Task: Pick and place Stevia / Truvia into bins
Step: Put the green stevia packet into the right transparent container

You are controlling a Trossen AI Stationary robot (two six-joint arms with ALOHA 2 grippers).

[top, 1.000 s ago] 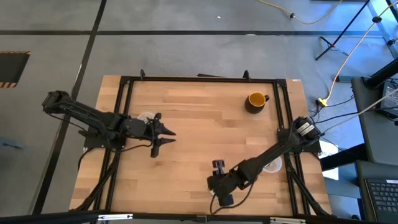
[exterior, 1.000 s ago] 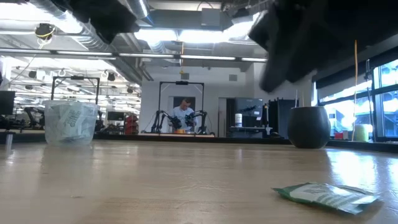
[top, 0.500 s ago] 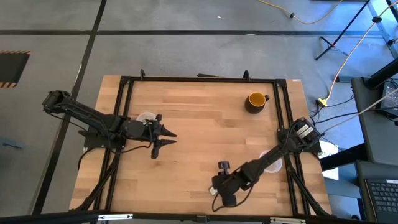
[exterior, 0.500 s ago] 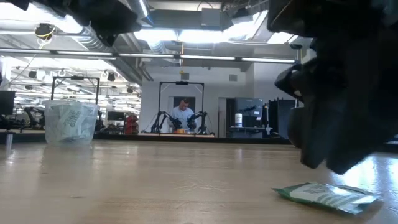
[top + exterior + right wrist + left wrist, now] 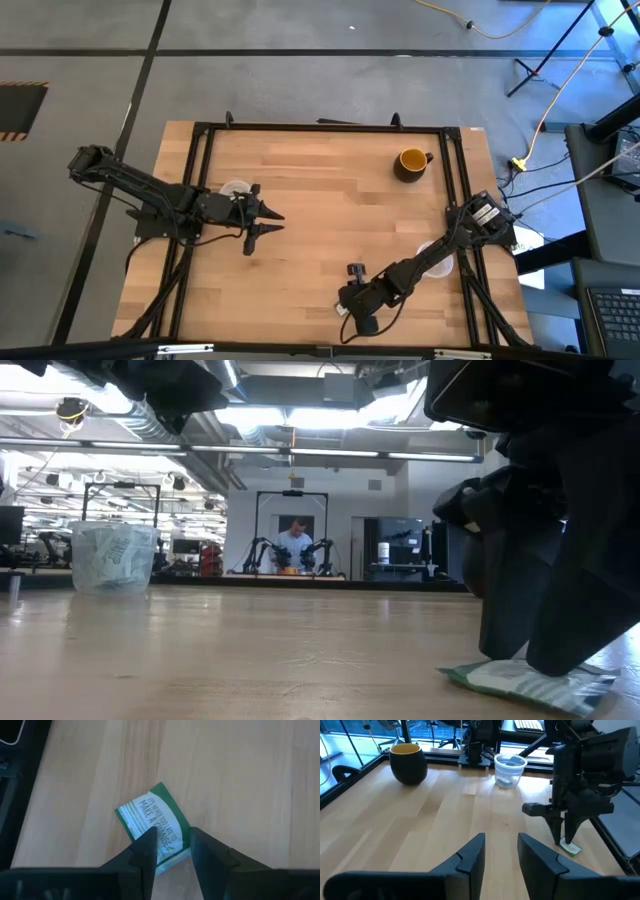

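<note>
1. High view: the right gripper hangs low over the near edge of the wooden worktop; its arm covers most of 1 clear cup at the right rail. The packet under it is too small to make out here. The left gripper waits over the left side, fingers spread, just beside the other cup. A black mug, yellow inside, stands at the far right. Grey floor and cables surround the frame.

2. Low view: the right gripper's dark fingers come down onto a green and white Stevia packet lying flat on the worktop, hiding its middle. The left cup, packed with packets, stands far left. Beyond lies an open lab, where a person sits at another robot rig.

3. Left wrist view: the right gripper's fingertips touch the packet. The right-hand cup holds a few packets, and the mug stands apart.

4. Right wrist view: 2 fingers, slightly apart, straddle 1 end of the packet; whether they pinch it I cannot tell.
</note>
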